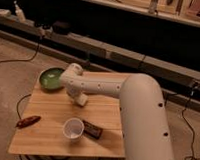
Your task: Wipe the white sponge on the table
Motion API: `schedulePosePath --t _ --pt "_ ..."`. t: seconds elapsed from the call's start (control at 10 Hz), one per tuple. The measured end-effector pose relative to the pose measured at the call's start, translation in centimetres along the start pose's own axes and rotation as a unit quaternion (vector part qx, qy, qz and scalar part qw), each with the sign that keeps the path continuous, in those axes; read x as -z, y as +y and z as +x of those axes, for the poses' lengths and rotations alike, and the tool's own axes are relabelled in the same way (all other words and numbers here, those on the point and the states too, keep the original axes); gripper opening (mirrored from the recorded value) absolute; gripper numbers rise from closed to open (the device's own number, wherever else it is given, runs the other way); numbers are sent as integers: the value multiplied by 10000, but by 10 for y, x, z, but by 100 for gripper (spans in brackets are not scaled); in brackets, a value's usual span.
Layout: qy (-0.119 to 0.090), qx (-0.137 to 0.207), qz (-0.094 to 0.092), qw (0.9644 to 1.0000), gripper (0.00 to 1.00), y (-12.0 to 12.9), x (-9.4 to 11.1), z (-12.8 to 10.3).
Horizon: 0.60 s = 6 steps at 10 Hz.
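The table point(46, 134) has a light wooden plank top. My white arm reaches over it from the right. My gripper point(77, 95) is at the arm's end, low over the middle of the table, just right of the green plate. A small off-white block, the white sponge point(82, 100), shows right under the gripper and rests on the table top. The gripper's end is mostly hidden by the wrist, so I cannot tell whether it grips the sponge.
A green round plate point(51, 78) lies at the table's back left. A white cup point(73, 128) stands near the front, with a dark brown bar point(92, 129) beside it. A reddish-brown object point(28, 121) lies at the left edge. Cables run across the floor.
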Motion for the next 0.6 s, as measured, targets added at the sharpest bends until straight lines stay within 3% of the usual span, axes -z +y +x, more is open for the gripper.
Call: schedulePosePath --t 0.3,0.6 --pt "31 362 110 9993 26 -9 -5 43" --pt "-3 941 331 9950 26 -46 -19 84"
